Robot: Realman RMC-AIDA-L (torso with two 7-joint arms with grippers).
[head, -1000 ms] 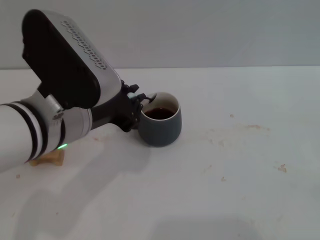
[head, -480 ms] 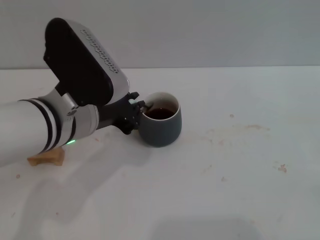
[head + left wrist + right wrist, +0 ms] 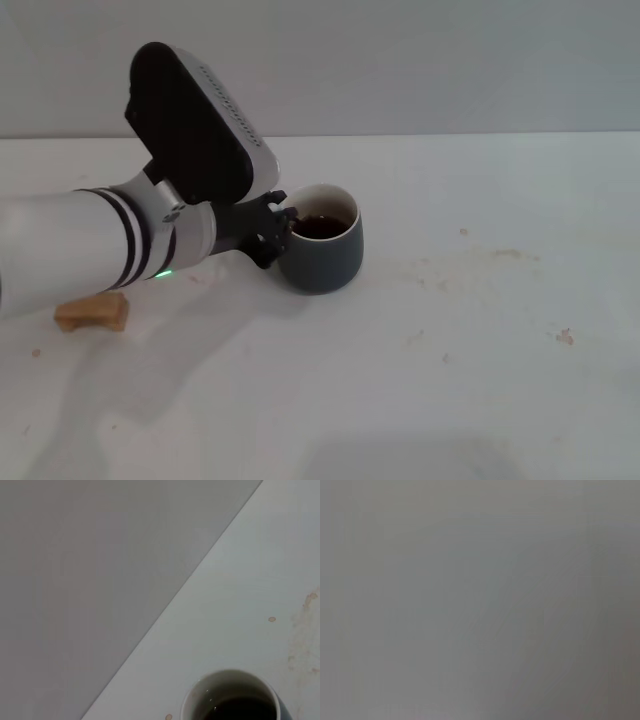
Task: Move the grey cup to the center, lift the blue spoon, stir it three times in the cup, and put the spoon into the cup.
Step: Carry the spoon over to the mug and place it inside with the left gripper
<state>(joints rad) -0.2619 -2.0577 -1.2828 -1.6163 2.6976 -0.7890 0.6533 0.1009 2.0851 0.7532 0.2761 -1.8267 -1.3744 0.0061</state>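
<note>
The grey cup [image 3: 320, 248] stands mid-tabletop [image 3: 480, 380], away from every edge, so centring looks done. The left tool [image 3: 283, 222] is at its rim; its grip cannot be told. The blue spoon is unseen; stirring progress is unclear.

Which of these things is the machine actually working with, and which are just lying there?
In the job:
- grey cup, holding dark liquid
- left tool, at the cup's rim on the robot's left side
The blue spoon is not clearly visible.

Just lying about:
- tan block, on the table under the left arm
</note>
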